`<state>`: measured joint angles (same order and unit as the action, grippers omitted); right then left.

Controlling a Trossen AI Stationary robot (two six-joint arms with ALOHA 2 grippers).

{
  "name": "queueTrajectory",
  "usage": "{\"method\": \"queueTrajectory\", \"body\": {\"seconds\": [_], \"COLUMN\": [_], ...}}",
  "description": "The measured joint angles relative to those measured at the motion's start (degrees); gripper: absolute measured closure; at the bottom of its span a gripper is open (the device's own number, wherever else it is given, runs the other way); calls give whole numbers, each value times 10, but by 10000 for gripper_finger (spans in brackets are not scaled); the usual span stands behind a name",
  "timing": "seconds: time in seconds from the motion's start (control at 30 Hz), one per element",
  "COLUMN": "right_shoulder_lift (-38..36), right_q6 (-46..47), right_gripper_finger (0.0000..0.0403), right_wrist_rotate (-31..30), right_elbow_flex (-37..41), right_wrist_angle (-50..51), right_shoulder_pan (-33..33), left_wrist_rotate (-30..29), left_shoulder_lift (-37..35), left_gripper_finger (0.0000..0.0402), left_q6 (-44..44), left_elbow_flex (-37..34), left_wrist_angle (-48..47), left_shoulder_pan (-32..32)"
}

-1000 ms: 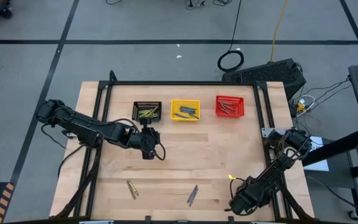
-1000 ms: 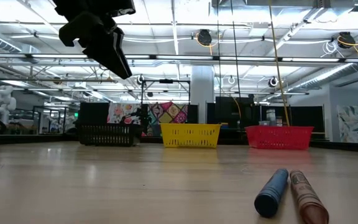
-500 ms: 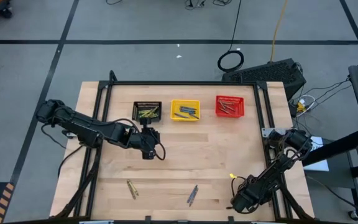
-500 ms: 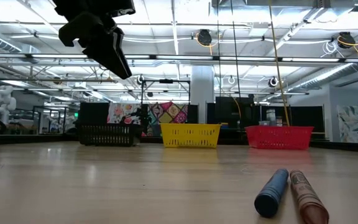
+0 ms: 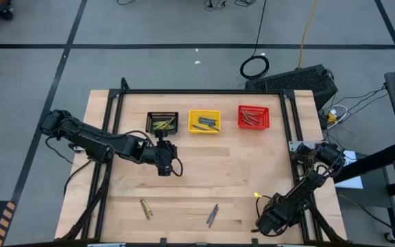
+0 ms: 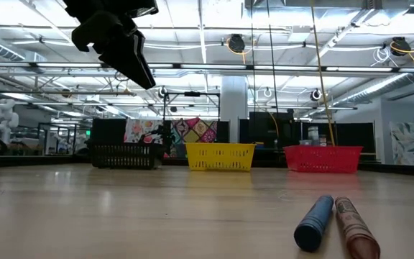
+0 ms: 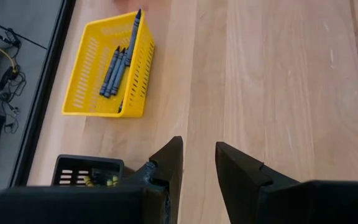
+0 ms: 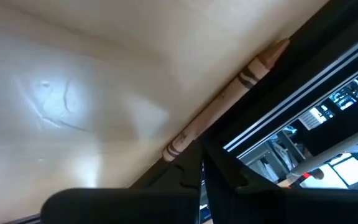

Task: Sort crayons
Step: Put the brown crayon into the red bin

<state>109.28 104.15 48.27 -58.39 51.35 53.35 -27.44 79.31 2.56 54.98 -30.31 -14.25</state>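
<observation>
My left gripper (image 5: 164, 169) hangs open above the table in front of the black basket (image 5: 162, 123), nothing between its fingers (image 7: 197, 163); the low view shows it high up (image 6: 136, 68). My right gripper (image 5: 260, 225) is shut, low at the table's near right corner. Its fingertips (image 8: 194, 165) stand at the blunt end of a brownish crayon (image 8: 229, 99) lying flat beside the dark edge rail. Two olive-yellow crayons (image 5: 145, 208) and a blue and brownish-red pair (image 5: 212, 215) lie near the front edge, the blue (image 6: 315, 221) beside the brownish-red (image 6: 354, 229). My right gripper has its shut fingertips at the brownish crayon's blunt end (image 8: 173, 149), coming along the crayon at a slant from above. The crayon lies flat on the table. I cannot tell whether the fingers touch it.
Three mesh baskets stand in a row at the far edge: black with olive-yellow crayons, yellow (image 5: 204, 121) with blue crayons (image 7: 118, 62), red (image 5: 254, 117) with brownish-red ones. A black frame (image 5: 197, 92) runs around the table. Bare wood lies between the baskets and the loose crayons.
</observation>
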Motion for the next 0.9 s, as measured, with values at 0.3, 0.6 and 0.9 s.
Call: {"method": "queueTrajectory", "body": {"seconds": [0.3, 0.6, 0.9], "right_shoulder_lift": [-2, -2, -1], "right_q6": [52, 23, 25], "right_gripper_finger": [403, 403, 403], "right_wrist_rotate": [14, -3, -18], "right_elbow_flex": [32, 37, 37], "right_wrist_angle": [-51, -57, -61], "right_shoulder_pan": [15, 11, 10], "left_wrist_rotate": [0, 3, 3], "left_shoulder_lift": [0, 0, 0], "left_gripper_finger": [299, 299, 299], "left_q6": [0, 0, 0], "left_elbow_flex": [0, 0, 0], "left_wrist_angle": [-1, -1, -2], "left_shoulder_pan": [0, 0, 0]}}
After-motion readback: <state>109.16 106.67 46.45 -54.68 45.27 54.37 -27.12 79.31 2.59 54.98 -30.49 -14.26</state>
